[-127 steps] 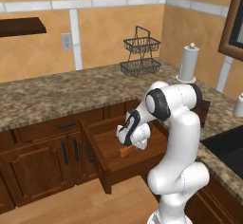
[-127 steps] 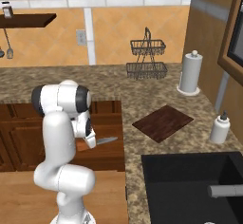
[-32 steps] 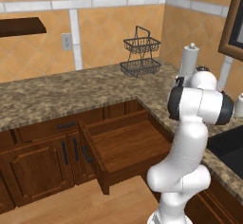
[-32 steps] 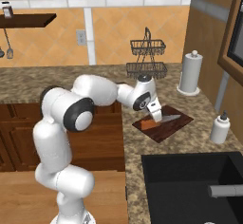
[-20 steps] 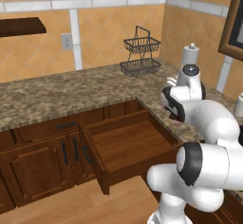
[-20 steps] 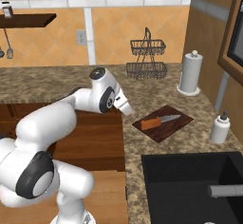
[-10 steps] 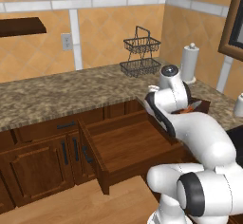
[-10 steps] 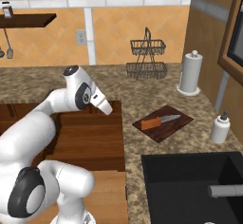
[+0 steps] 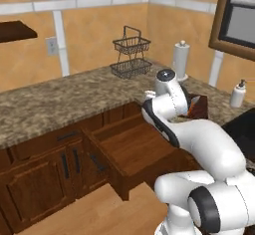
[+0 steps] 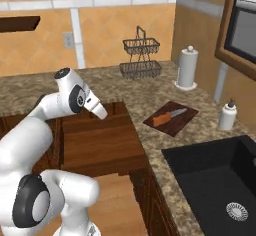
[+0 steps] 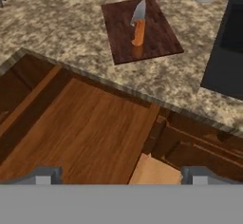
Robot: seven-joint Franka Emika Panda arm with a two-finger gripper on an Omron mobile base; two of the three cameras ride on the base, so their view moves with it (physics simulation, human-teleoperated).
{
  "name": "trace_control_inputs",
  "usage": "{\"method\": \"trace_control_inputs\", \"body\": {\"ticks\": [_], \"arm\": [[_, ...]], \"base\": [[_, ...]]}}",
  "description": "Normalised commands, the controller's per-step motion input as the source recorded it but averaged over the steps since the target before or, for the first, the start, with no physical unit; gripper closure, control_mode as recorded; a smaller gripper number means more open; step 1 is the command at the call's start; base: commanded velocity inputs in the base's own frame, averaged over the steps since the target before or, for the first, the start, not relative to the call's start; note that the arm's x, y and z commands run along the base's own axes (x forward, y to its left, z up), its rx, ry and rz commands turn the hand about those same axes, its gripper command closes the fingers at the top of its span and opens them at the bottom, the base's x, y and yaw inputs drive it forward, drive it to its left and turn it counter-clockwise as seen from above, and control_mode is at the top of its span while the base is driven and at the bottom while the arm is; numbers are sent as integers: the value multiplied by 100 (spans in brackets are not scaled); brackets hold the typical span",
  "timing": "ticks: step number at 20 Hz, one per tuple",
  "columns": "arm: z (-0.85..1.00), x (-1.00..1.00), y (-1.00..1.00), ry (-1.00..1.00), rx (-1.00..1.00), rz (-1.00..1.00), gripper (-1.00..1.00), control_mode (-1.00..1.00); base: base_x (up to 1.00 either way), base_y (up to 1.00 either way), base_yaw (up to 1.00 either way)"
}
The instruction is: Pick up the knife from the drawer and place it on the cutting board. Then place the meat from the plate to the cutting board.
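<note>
Arm pose: the white arm folds back over the open drawer (image 10: 102,142), its wrist bent so the hand looks down across the drawer toward the counter (image 10: 150,125).
Gripper (image 11: 121,173): the two dark tips stand wide apart at the bottom of the hand view, nothing between them.
Drawer: a wide, shallow box of reddish-brown wood, pulled out from under the counter; its smooth floor lies bare, and a black bar handle sits on the front panel.
Cutting board (image 10: 171,118): a thin rectangle of dark brown grained wood, flat on the counter between the drawer and the sink (image 10: 215,185).
Knife (image 11: 137,23): lies flat on the board, orange handle and short grey blade, well apart from the gripper.
Counter: speckled brown-grey stone.
Sink: a dark, square-cornered basin with a round drain.
Wire basket (image 10: 141,57): two dark tiers against the wall.
</note>
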Motion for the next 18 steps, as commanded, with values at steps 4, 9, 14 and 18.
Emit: {"method": "trace_control_inputs", "body": {"ticks": [4,9,14,18], "arm": [[0,0,0,0,0,0,-100,100],[0,0,0,0,0,0,-100,100],[0,0,0,0,0,0,-100,100],[0,0,0,0,0,0,-100,100]], "base": [[0,28,-95],[0,0,-100],[0,0,-100],[-11,-4,-93]]}}
